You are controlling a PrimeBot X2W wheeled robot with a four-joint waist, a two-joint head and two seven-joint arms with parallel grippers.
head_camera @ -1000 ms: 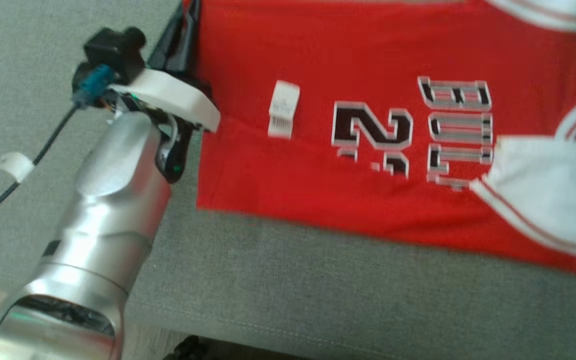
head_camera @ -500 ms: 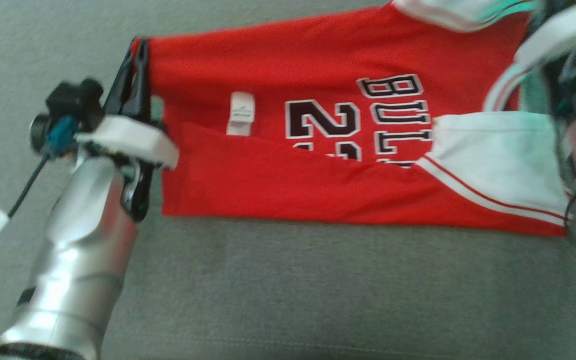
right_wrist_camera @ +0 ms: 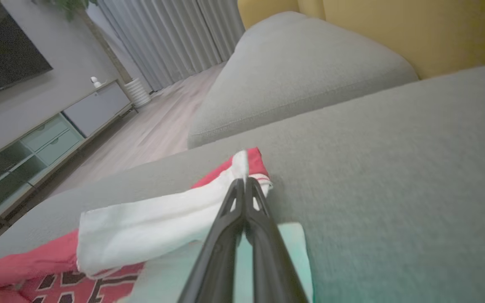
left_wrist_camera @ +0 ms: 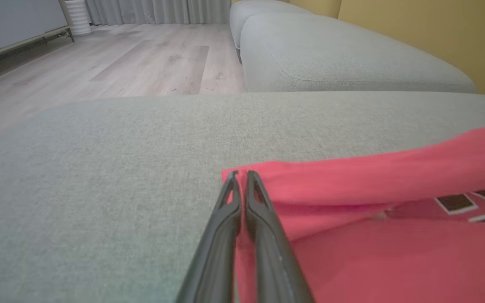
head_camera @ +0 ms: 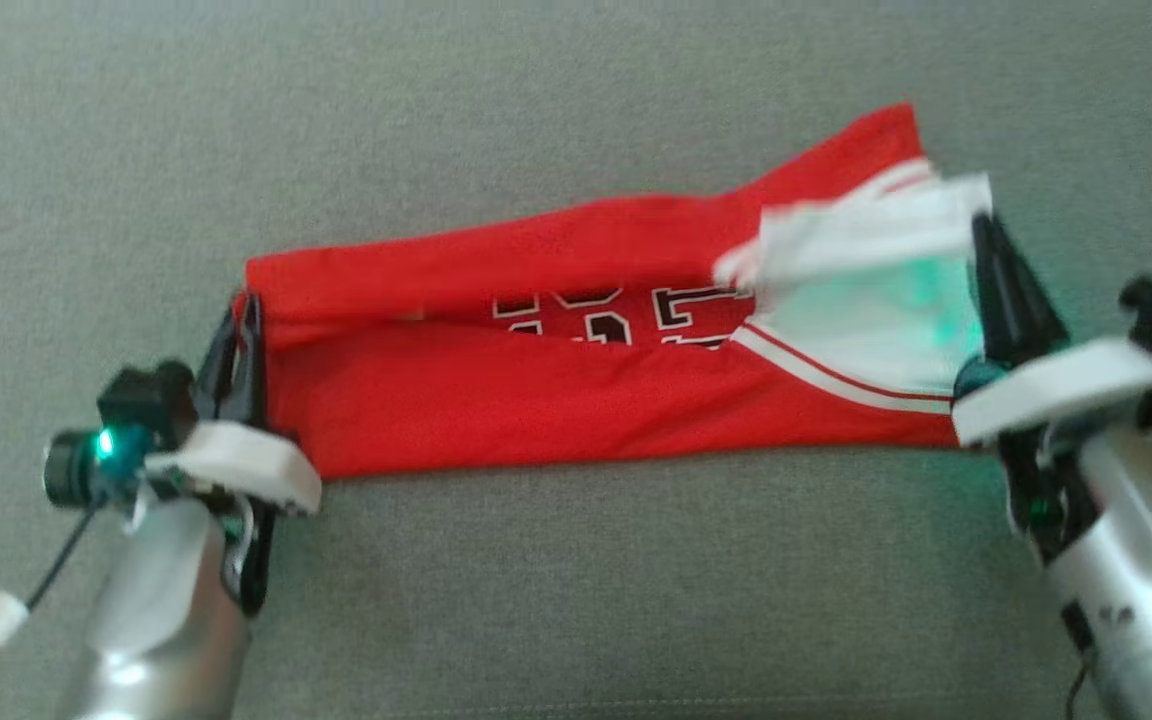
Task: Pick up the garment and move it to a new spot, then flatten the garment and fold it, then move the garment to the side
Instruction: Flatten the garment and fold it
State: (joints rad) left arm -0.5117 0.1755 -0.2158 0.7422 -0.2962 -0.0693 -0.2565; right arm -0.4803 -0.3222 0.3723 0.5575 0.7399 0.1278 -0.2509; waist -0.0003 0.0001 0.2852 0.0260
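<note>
The garment [head_camera: 536, 400] is a red jersey with black-and-white lettering and a white sleeve panel. It lies stretched left to right on a grey sofa cushion [head_camera: 576, 600], its far half rolled over toward me so the lettering is half hidden. My left gripper [head_camera: 244, 312] is shut on the jersey's left edge. In the left wrist view the left gripper [left_wrist_camera: 239, 176] pinches red cloth [left_wrist_camera: 394, 176]. My right gripper [head_camera: 981, 228] is shut on the white sleeve end. In the right wrist view the right gripper [right_wrist_camera: 242, 184] holds the white fold [right_wrist_camera: 150, 227].
A second grey cushion [left_wrist_camera: 331, 59] stands beyond the one with the jersey, against a yellow sofa backrest. Wood floor [left_wrist_camera: 141, 63] lies past the cushion's edge. A low cabinet [right_wrist_camera: 57, 126] stands along the wall. A black cable [head_camera: 46, 590] trails from my left wrist.
The head camera has shifted, bringing the right gripper into view. The jersey's far half has rolled over toward me, covering the tag and most of the lettering. Both grippers stay shut.
</note>
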